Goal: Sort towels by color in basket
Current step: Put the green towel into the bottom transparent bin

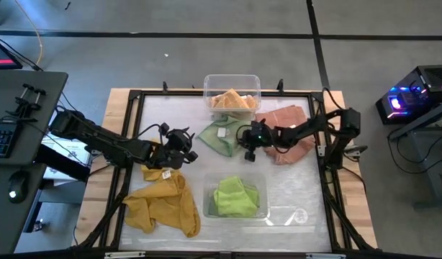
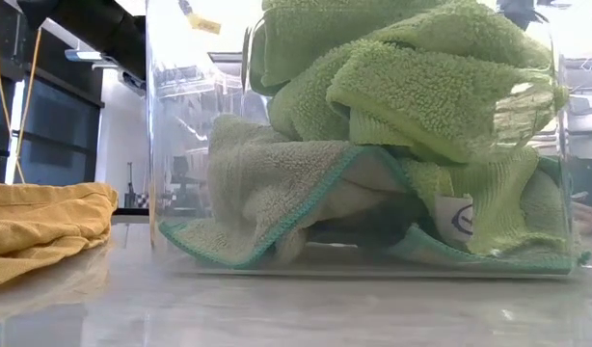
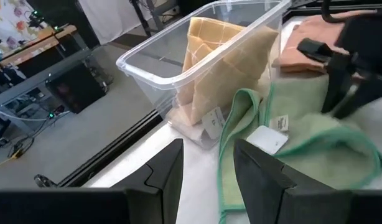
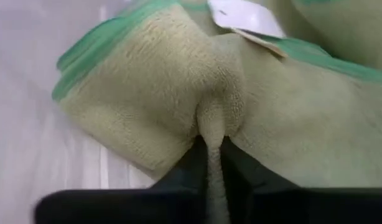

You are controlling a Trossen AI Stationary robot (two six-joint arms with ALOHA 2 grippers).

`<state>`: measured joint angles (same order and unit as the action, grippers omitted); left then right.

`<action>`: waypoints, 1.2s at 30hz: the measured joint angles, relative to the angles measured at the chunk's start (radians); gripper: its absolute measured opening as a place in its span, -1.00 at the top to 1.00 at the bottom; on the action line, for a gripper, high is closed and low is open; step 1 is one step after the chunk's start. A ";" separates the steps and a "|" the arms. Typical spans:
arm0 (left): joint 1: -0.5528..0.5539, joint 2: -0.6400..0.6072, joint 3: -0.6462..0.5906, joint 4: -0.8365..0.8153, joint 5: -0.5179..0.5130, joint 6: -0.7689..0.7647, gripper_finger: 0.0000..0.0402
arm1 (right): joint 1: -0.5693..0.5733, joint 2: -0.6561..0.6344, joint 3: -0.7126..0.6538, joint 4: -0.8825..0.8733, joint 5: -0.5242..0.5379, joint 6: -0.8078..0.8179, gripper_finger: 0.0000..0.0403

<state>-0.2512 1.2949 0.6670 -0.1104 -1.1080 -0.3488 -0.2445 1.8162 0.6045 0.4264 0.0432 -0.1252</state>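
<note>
Right gripper fingers pinched together — left gripper fingers apart.

The table carries two bins. The far bin stands at the table's far edge, centre, with a folded towel inside. The near bin stands near the front edge, centre, with a bunched towel inside.

A loose towel lies between the two bins, just before the far bin. The right gripper is at this towel's right edge — a fold of it sits pinched between the fingers.

A second loose towel lies to the right, under the right arm. A third loose towel lies at front left, left of the near bin. The left gripper is behind it — left of the centre towel, fingers apart.
</note>
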 joint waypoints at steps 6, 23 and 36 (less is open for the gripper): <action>-0.024 -0.001 0.000 0.001 -0.001 0.023 0.37 | 0.065 -0.193 -0.056 -0.140 0.150 0.069 0.88; -0.037 -0.001 0.000 0.003 -0.028 0.046 0.37 | 0.422 -0.967 -0.028 -0.301 0.458 -0.018 0.97; -0.037 -0.001 0.000 0.003 -0.029 0.058 0.37 | 0.692 -0.862 0.271 -0.497 0.182 0.017 0.96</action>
<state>-0.2880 1.2938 0.6670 -0.1076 -1.1366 -0.2909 0.4476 0.9540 0.8757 -0.0708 0.2250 -0.1079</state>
